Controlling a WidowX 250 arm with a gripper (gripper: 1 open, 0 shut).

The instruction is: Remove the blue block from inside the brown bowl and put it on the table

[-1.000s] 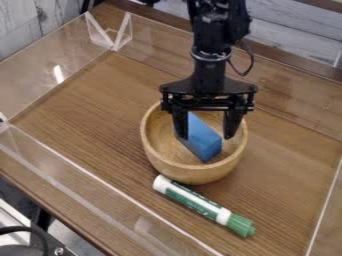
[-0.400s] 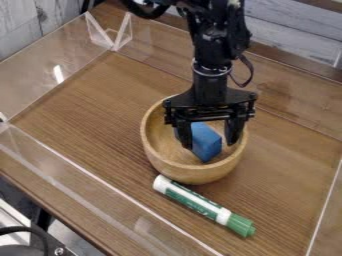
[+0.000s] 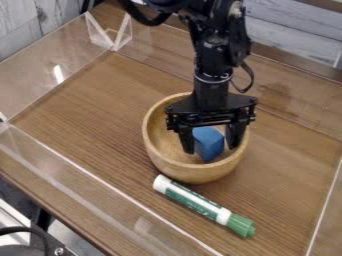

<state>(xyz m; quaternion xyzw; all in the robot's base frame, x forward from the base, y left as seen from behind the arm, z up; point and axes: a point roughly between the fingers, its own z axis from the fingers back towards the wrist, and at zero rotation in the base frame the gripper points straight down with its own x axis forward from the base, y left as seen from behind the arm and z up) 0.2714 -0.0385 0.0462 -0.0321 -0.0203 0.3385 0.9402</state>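
Tool (image 3: 210, 133) points straight down inside the bowl (image 3: 163, 150), jaws spread wide, one finger on each side of the block (image 3: 209, 141). Fingers straddle the block; can't tell if either pad touches it yet, nothing gripped. Block sits tilted in the bowl's middle, leaning toward the far wall, top edge between the fingertips. Bowl rests on the tabletop (image 3: 94, 100), roughly centre. Marker (image 3: 202, 206) lies on the tabletop just in front of the bowl, apart from it.

Step in hand: the grasp approach, tool lowered around the block, block not yet taken. Next move likely calls for closing the jaws squarely on the block's sides, then lifting clear of the rim before moving to bare tabletop. Tilt may make the block slip or twist on closing.
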